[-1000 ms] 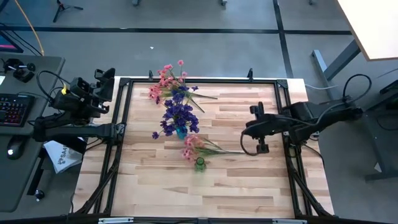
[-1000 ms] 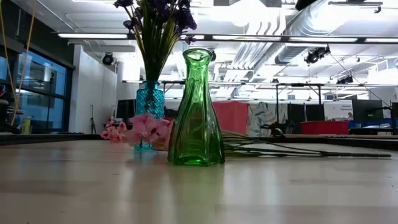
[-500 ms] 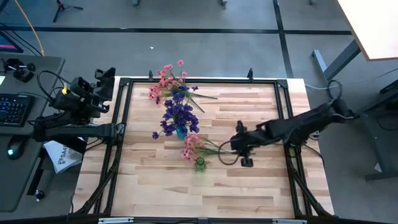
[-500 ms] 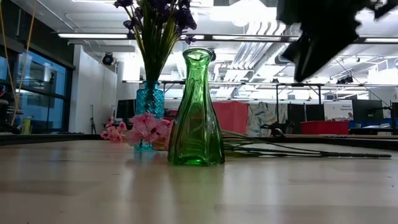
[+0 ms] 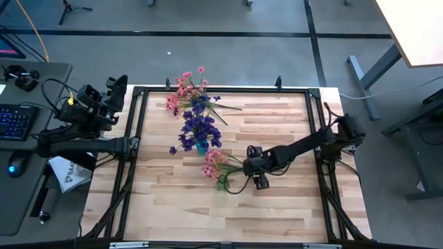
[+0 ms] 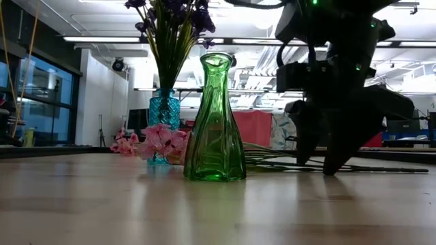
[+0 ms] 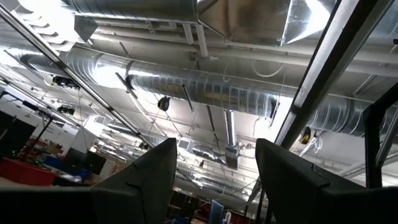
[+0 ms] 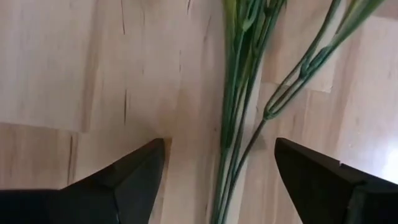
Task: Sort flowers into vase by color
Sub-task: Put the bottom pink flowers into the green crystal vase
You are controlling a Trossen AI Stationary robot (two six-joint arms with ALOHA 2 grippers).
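Observation:
A green glass vase (image 5: 222, 182) (image 6: 216, 122) stands upright near the table's middle. Beside it, pink flowers (image 5: 213, 162) (image 6: 160, 139) lie flat on the table with their thin green stems (image 8: 239, 106) (image 6: 354, 167) pointing toward the right edge. A blue vase (image 5: 201, 146) (image 6: 163, 109) behind it holds purple flowers (image 5: 199, 126). My right gripper (image 5: 249, 164) (image 8: 217, 149) points steeply down, open, one finger on each side of the pink flowers' stems, fingertips close to the tabletop. My left gripper (image 5: 116, 90) (image 7: 214, 152) waits open beyond the table's left edge, pointing up at the ceiling.
A loose heap of pink and purple sprigs (image 5: 190, 93) lies at the table's far edge. A black frame rail (image 5: 140, 124) runs round the wooden table. A desk with a keyboard (image 5: 14, 121) stands to the left. Bare wood lies in front of the green vase.
My right gripper has come down from high over the table's right side and toward the left, tipping more steeply downward. It now stands low over the pink flowers' stems beside the green vase. The flowers and vases have kept still.

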